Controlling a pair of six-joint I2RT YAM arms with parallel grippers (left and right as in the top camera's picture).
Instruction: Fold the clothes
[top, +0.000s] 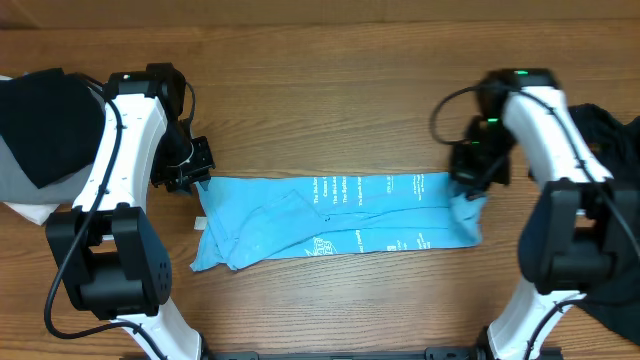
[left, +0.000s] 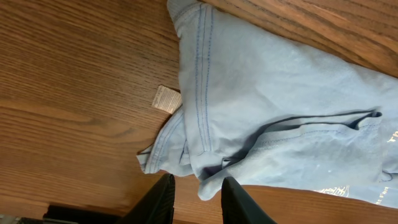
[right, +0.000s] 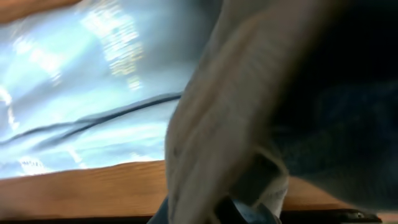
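Note:
The clothes here are chiefly a light blue T-shirt (top: 340, 215) with white lettering, folded into a long strip across the middle of the table. My left gripper (top: 195, 172) hovers at the strip's left end. In the left wrist view it (left: 199, 180) is open, and a hem corner of the T-shirt (left: 280, 106) shows between the fingertips without being pinched. My right gripper (top: 468, 185) is at the strip's right end, shut on a bunched corner. In the right wrist view the T-shirt (right: 93, 74) is blurred and its cloth covers the gripper (right: 242, 211).
A black and grey garment (top: 40, 120) on a white one (top: 25, 210) lies at the left edge. A dark garment (top: 612, 135) is heaped at the right edge. A small fabric label (left: 166, 99) sticks out beside the shirt's hem. Bare wood lies in front of and behind the strip.

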